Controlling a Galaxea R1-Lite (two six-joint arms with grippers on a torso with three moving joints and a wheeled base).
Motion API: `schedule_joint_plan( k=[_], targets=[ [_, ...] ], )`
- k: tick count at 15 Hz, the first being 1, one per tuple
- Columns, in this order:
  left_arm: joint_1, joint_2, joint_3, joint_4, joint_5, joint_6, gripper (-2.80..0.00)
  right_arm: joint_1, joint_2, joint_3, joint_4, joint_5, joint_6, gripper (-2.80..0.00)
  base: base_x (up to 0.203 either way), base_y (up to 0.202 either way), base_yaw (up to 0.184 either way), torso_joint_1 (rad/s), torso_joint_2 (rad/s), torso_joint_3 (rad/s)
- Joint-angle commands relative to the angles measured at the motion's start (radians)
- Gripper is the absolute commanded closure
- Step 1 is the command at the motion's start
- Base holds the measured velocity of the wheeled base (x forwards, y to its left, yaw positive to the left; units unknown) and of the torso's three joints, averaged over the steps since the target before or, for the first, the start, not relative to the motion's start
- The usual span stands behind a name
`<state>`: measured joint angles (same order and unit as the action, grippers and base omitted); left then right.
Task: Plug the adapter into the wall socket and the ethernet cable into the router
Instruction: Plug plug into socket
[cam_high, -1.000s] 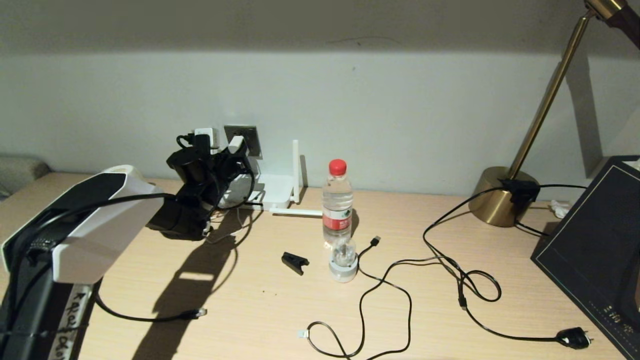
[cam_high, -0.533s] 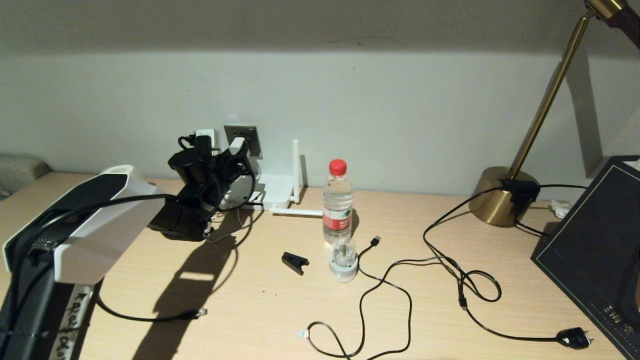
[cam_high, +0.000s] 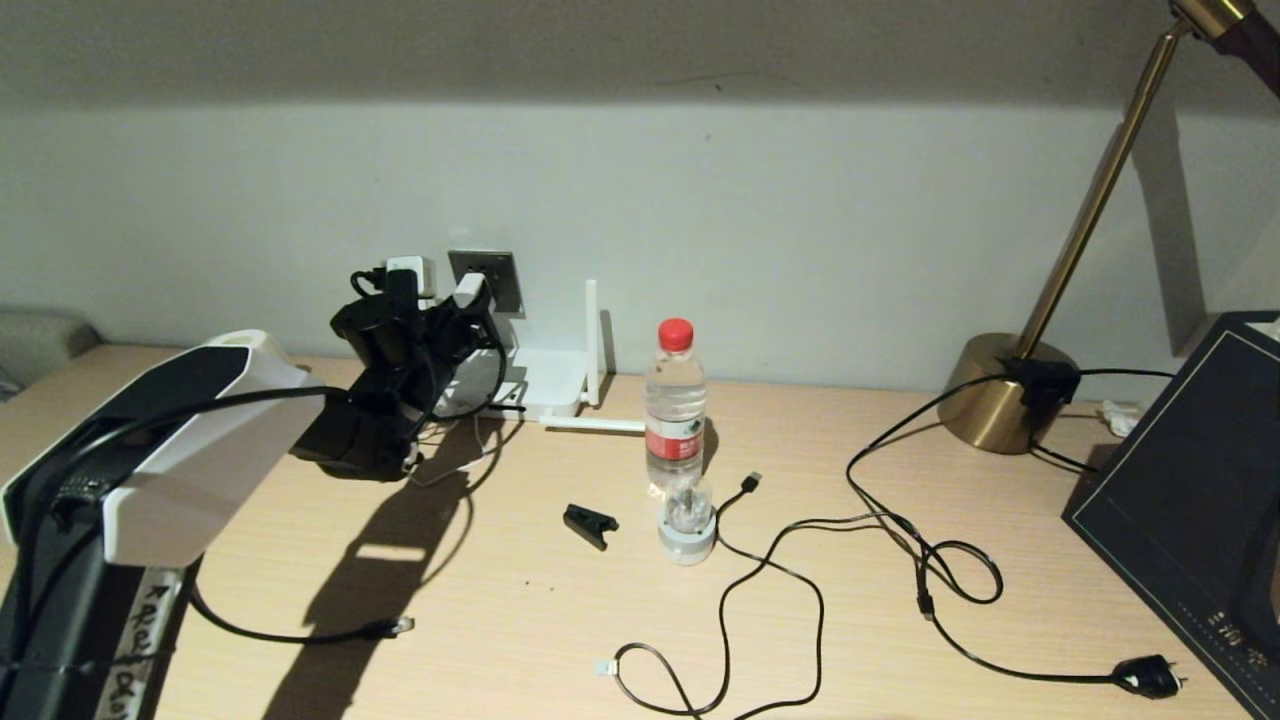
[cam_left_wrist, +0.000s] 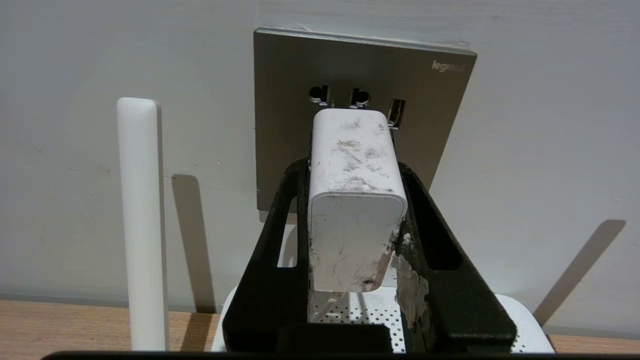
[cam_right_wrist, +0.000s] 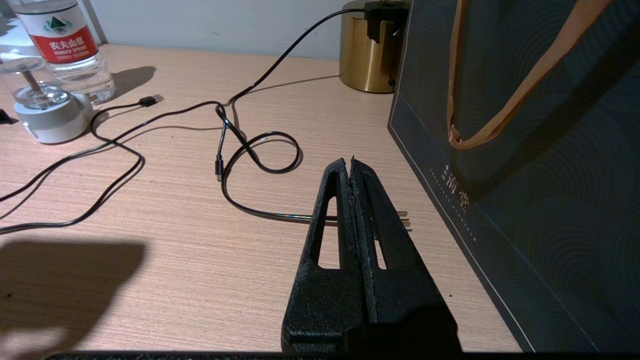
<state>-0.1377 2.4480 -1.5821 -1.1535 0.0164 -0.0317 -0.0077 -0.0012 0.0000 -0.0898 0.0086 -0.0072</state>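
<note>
My left gripper (cam_left_wrist: 352, 167) is shut on the adapter (cam_left_wrist: 356, 200), a scuffed white cube, gripping its two sides. The adapter's far end sits right at the dark pin holes of the grey wall socket (cam_left_wrist: 285, 115); its pins are hidden. In the head view the left gripper (cam_high: 455, 305) holds the adapter (cam_high: 472, 290) against the wall socket (cam_high: 497, 272), above the white router (cam_high: 550, 385). The router's perforated top (cam_left_wrist: 350, 315) shows under the jaws, with one antenna (cam_left_wrist: 142, 225) upright beside it. The ethernet cable (cam_high: 300, 637) lies at the front left, its clear plug (cam_high: 402, 626) free on the table. My right gripper (cam_right_wrist: 350, 162) is shut and empty.
A water bottle (cam_high: 675, 400), a small domed gadget (cam_high: 687, 530) and a black clip (cam_high: 590, 525) stand mid-table. A black USB cable (cam_high: 750, 483) and a black mains cord with its plug (cam_high: 1148, 677) sprawl to the right. A brass lamp base (cam_high: 1000, 395) and a dark bag (cam_high: 1190, 500) are at far right.
The left gripper with the adapter has shifted slightly left and up at the socket. The right arm has not moved.
</note>
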Motion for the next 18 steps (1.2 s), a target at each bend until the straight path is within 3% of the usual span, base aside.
schedule_joint_plan(
  k=[1, 18],
  targets=[
    [0.006, -0.004, 0.001, -0.006, 0.0, -0.001, 0.0, 0.0, 0.001, 0.035, -0.001, 0.001, 0.0, 0.0, 0.0, 0.0, 0.0, 0.0, 0.0, 0.0],
    [0.004, -0.001, -0.019, 0.011, -0.003, 0.003, 0.0, 0.0, 0.001, 0.035, -0.001, 0.001, 0.0, 0.0, 0.0, 0.0, 0.0, 0.0, 0.0, 0.0]
  ],
)
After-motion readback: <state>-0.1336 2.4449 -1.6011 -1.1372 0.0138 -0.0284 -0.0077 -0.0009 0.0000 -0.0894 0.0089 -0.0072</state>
